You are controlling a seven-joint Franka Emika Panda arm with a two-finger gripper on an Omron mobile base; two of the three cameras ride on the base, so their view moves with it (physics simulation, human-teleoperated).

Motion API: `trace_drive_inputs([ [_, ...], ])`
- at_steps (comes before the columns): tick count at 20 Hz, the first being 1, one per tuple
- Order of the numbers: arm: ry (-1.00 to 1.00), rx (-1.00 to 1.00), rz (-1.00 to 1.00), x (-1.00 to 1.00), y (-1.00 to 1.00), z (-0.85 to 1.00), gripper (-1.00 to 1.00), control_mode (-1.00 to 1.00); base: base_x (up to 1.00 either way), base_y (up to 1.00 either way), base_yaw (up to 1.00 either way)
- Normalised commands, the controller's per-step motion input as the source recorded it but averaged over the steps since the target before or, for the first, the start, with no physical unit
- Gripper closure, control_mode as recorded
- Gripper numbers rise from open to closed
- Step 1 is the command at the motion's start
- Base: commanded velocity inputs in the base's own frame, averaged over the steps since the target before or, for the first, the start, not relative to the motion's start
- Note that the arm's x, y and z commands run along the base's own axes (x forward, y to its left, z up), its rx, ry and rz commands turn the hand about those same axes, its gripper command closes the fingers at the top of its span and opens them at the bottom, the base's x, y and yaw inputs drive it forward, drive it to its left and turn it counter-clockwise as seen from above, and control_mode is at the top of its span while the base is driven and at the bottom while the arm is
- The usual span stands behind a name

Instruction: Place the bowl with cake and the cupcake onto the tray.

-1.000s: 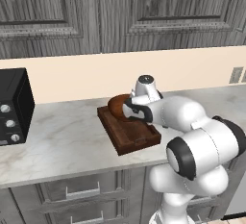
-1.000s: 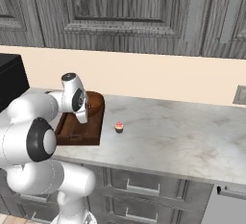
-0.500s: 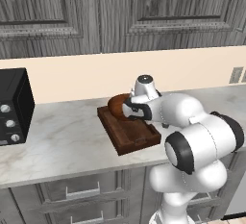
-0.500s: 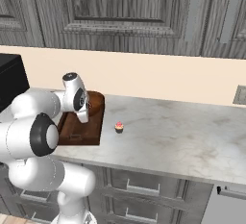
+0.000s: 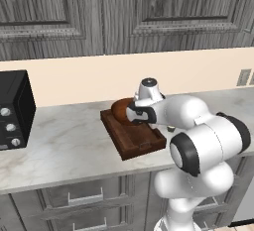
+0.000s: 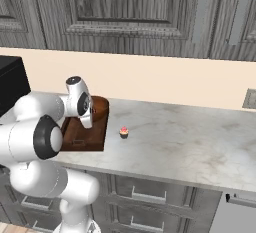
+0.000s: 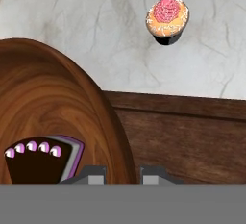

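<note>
A black toaster oven (image 5: 14, 110) with pale knobs sat at the far end of the marble counter (image 5: 64, 143), against the beige backsplash (image 6: 165, 83). Grey wood-grain wall cabinets (image 5: 124, 12) hung above me, and drawer fronts (image 6: 150, 197) with metal pulls ran under the counter. A wall outlet (image 6: 249, 98) showed on the backsplash.

Bowl (image 5: 121, 110) over tray (image 5: 134, 138); cupcake (image 6: 124, 132) right, on counter (image 6: 190, 142).

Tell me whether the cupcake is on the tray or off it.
Off. The cupcake stands upright on the bare marble counter, apart from the tray; in the hand view it sits beyond the tray's rim.
</note>
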Motion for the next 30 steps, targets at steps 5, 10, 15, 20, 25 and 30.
trace_drive_inputs([
  [5,0.01,0.0,-0.01,0.02,0.0,-0.05,1.0,-1.0,0.0,0.0,0.0],
  [10,0.0,0.0,-0.02,0.11,0.0,-0.03,1.0,-1.0,0.0,0.0,0.0],
  [15,0.01,0.0,-0.02,0.13,0.0,-0.06,1.0,-1.0,0.0,0.0,0.0],
  [20,0.03,0.0,0.0,0.0,0.0,0.0,-1.0,-1.0,0.0,0.0,0.0],
  [25,0.0,0.0,0.0,0.0,0.0,0.0,-1.0,-1.0,0.0,0.0,0.0],
  [30,0.03,0.0,0.0,0.02,0.0,0.01,-1.0,-1.0,0.0,0.0,0.0],
])
